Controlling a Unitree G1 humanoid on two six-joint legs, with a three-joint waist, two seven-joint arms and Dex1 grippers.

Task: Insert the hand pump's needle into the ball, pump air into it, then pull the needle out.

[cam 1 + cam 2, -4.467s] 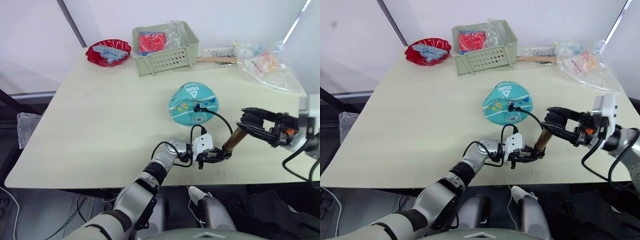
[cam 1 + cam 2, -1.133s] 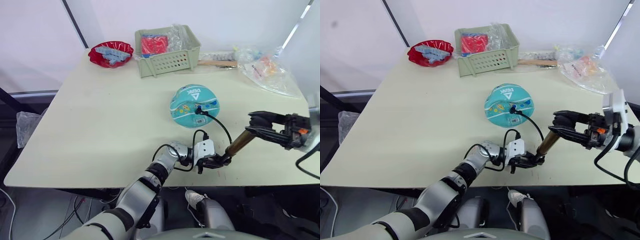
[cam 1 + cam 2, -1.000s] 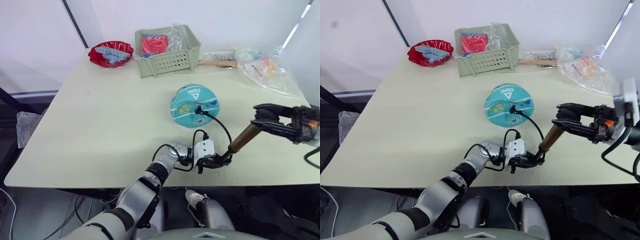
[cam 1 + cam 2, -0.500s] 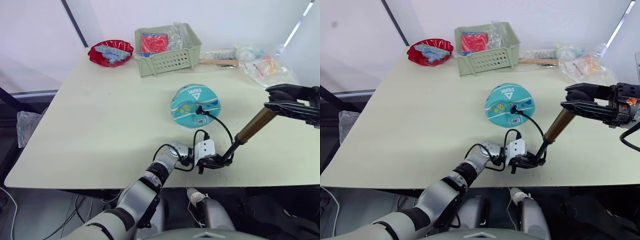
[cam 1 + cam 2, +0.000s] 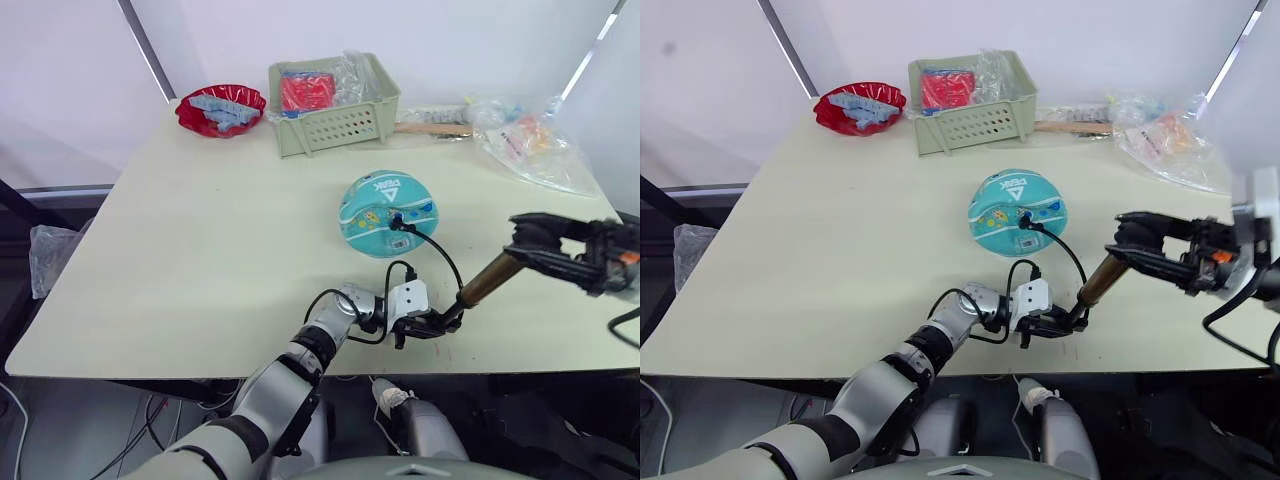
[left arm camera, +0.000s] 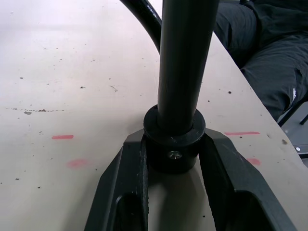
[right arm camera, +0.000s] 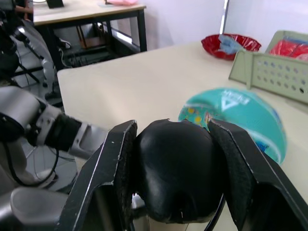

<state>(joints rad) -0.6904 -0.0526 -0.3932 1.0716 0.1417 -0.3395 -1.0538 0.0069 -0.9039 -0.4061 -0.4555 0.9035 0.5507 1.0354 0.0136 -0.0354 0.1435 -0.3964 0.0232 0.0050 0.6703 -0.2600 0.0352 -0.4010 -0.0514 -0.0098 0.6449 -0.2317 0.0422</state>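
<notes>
left gripper [image 5: 432, 325] sits low at the near table edge, its two black fingers [image 6: 122, 178] pinching the black base [image 6: 174, 144] of the hand pump [image 5: 478, 284]. the wrist view shows the base collar squeezed between both pads, touching each side, resting on the table [image 5: 200, 250].

the pump leans up and away from the left gripper toward the right gripper [image 5: 530, 240]. brass cylinder [image 5: 1096, 278] runs between the two grippers, tilted, not upright. the right gripper's fingers [image 7: 113, 173] clamp the black t-handle [image 7: 175, 178] at the top end, one finger on each side, both touching it. the cylinder looks partly covering the rod, handle end well above table level.

thin black hose [image 5: 440, 250] loops from the pump base just beside the left gripper, arcs up and over to the ball [image 5: 390, 213]. the hose's small black fitting [image 5: 397, 214] sits on the ball's upper face on the side toward the grippers; needle itself too small to make out, so depth of insertion can't be told.

ball is beyond the left gripper, farther onto the table, and to the inner side of the right gripper, apart from both. white triangle logo faces up and away, white label patch on the near side below the fitting.

far from both grippers along the back edge: green basket [image 5: 330, 105], red bowl [image 5: 220, 107], clear plastic bags [image 5: 530, 135].
</notes>
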